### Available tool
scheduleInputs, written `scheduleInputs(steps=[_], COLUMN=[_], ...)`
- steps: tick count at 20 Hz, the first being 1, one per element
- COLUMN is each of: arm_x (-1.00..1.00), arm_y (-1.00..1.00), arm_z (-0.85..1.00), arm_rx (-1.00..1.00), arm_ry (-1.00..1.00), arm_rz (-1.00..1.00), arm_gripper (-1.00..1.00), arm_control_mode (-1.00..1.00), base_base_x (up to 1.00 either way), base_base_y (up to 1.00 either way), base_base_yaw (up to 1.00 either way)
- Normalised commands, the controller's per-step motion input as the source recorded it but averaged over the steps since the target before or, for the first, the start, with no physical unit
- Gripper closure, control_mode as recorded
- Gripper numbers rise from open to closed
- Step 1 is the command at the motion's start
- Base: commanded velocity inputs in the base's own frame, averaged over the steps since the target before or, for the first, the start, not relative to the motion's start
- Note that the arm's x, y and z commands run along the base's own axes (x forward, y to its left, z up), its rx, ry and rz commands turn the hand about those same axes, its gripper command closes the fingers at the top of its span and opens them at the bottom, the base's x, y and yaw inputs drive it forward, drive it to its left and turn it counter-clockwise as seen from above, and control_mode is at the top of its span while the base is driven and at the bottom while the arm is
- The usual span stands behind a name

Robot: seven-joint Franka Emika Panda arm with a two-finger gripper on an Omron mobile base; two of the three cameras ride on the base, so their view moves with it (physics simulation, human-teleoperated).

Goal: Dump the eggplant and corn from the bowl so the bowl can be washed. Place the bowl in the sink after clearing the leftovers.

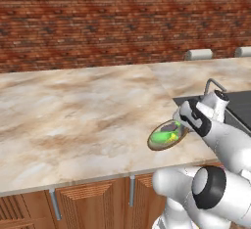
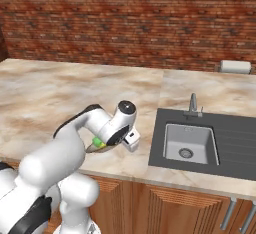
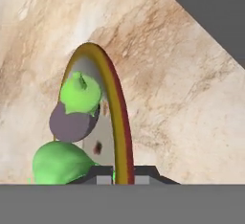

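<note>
The fingers [image 3: 122, 173] pinch the rim of the bowl [image 3: 117, 117], tilted steeply on edge above the bench [image 1: 73, 110]. Eggplant [image 3: 72, 120] and corn [image 3: 60, 162] sit inside, just beyond them; the sink [image 2: 190, 143] lies well apart.

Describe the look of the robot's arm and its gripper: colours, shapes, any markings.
The arm is built of glossy white, rounded, tube-like segments with dark, near-black bands at the joints. One round joint cap near the wrist is white with a dark centre. The gripper is a white boxy hand ending in two small dark grey fingers. No cables or markings can be made out.
</note>
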Motion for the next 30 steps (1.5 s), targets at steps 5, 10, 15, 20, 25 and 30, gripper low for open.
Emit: scheduleInputs(steps=[5,10,15,20,25,30], arm_x=[-0.36,-0.42,-0.54,-0.75,-0.41,0.0], arm_y=[0.0,0.0,0.0,-0.01,0.0,0.0], arm_z=[0.85,0.91,0.7,0.35,0.0,0.0], arm_rx=[0.18,0.3,0.35,0.29,0.12,0.0], arm_ry=[-0.05,-0.02,-0.02,-0.21,-0.22,0.0], arm_rz=[-0.02,-0.02,-0.01,0.0,0.0,0.0], arm_gripper=[1.0,1.0,1.0,1.0,1.0,1.0], arm_control_mode=[-1.0,-1.0,-1.0,-1.0,-1.0,-1.0], base_base_x=[0.0,0.0,0.0,0.0,0.0,0.0], base_base_y=[0.0,0.0,0.0,0.0,0.0,0.0], base_base_yaw=[0.0,0.0,0.0,0.0,0.0,0.0])
